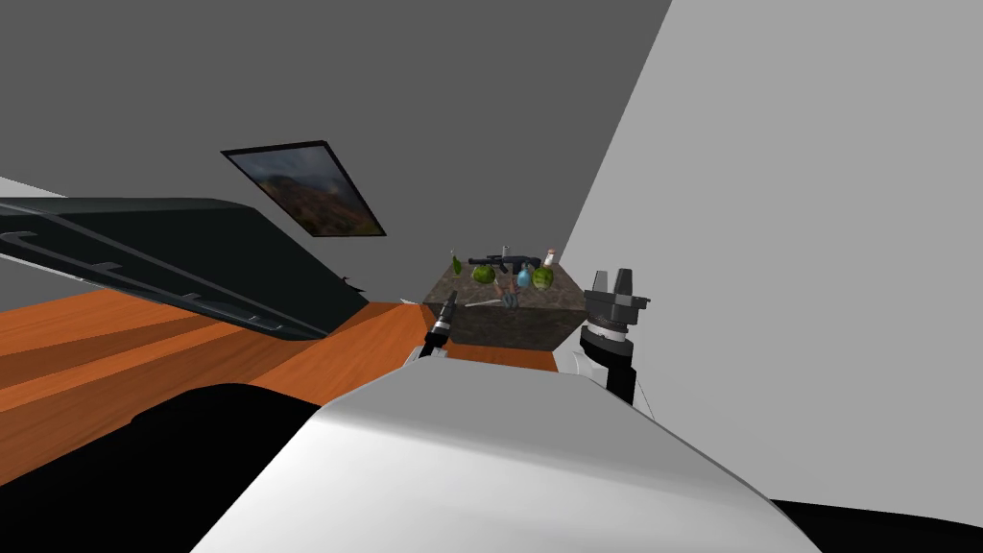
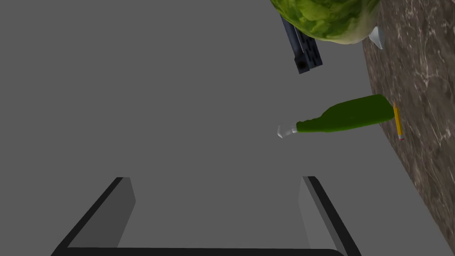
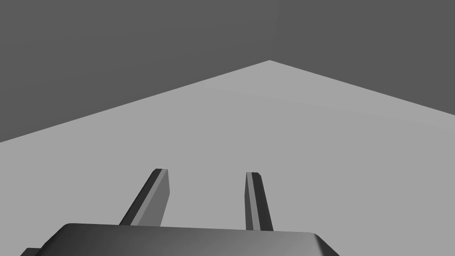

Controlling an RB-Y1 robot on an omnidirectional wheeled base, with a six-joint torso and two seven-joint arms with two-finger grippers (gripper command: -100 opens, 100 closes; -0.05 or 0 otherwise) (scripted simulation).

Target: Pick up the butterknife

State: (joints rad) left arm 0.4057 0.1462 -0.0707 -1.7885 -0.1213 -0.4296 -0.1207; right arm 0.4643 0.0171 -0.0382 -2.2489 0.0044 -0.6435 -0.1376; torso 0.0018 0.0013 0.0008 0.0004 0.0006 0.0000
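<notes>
Two grippers, fingers apart on both | left gripper pointed toward the dark marbled surface near a green bottle and yellow pencil, probably lining up an approach | right gripper was raised at the right, likely parked clear of the work | butterknife not made out; maybe among thin items mid-surface

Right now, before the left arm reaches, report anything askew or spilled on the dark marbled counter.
Nothing stands out. The green bottle stands base-down on the dark marbled counter, a yellow pencil lies flat beside it, and the green lettuce head sits near. No spill shows. The sideways look is the camera's roll.
</notes>
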